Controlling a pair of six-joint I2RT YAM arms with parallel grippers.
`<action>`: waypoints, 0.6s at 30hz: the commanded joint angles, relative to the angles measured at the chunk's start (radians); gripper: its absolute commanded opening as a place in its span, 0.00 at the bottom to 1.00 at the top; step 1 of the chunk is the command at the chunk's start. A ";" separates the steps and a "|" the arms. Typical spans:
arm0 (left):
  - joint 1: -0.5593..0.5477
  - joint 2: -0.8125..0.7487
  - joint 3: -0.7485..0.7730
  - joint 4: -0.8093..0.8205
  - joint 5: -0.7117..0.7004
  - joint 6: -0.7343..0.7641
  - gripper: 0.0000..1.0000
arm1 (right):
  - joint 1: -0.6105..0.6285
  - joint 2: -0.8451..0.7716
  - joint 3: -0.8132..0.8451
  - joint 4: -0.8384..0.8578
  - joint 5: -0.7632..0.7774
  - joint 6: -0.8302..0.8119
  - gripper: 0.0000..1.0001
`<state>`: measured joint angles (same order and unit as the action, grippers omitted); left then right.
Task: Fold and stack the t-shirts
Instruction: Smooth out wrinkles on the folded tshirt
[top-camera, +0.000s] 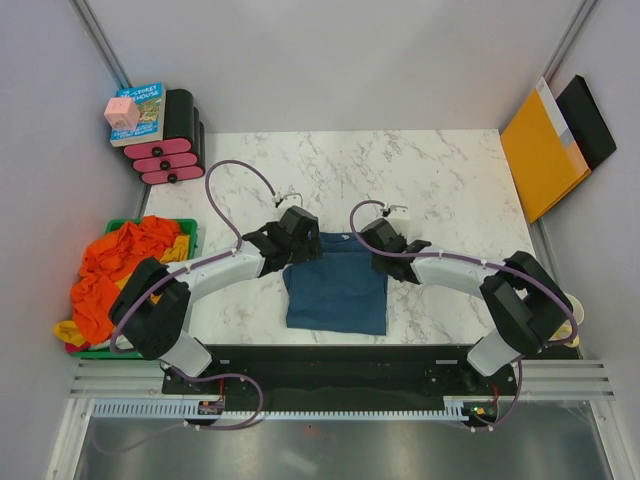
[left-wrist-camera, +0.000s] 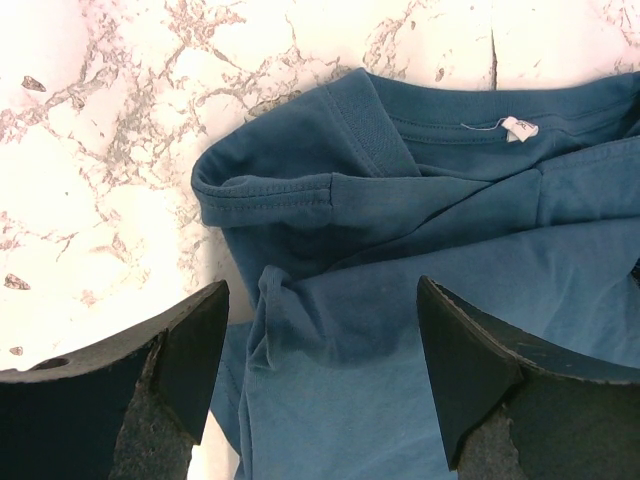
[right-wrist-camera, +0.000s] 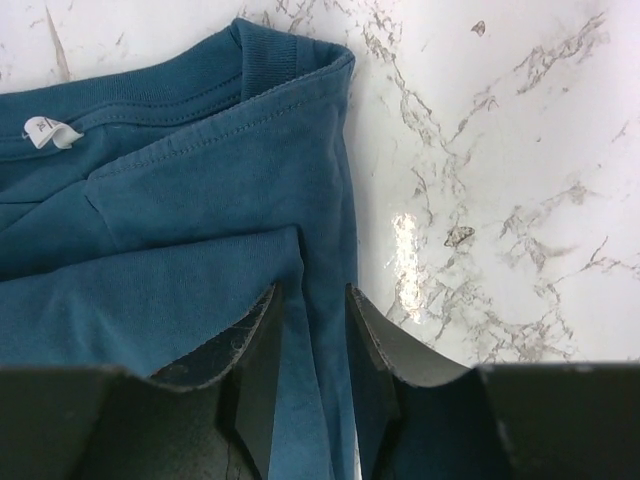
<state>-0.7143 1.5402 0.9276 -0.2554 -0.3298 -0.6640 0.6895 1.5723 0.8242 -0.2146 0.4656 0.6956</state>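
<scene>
Book (top-camera: 140, 112) cover: "STOREY", "HOUSE"; shirt tag (left-wrist-camera: 519, 126) unreadable.

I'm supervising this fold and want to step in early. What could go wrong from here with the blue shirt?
1. The left gripper has its jaws wide open over the blue t-shirt, while the right gripper has its jaws narrow at the cloth's edge; a one-sided pull could skew the fold.
2. The tucked sleeve lies loose and may flop open when lifted.

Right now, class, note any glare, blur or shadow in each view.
Right wrist: glare patch on the marble table beside the teal t-shirt. Left wrist: marble washed out, near fingers dark. Top external: even light, sharp throughout.
</scene>
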 joint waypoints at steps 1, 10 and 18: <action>0.006 -0.005 0.020 0.031 0.005 0.030 0.82 | -0.004 0.020 0.013 0.053 -0.011 0.021 0.39; 0.007 -0.003 0.020 0.033 0.008 0.035 0.82 | -0.005 0.049 0.030 0.083 -0.036 0.021 0.26; 0.009 -0.002 0.016 0.033 0.009 0.035 0.81 | -0.004 0.031 0.039 0.083 -0.031 0.013 0.18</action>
<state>-0.7128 1.5402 0.9276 -0.2554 -0.3279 -0.6624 0.6895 1.6150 0.8257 -0.1642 0.4385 0.7040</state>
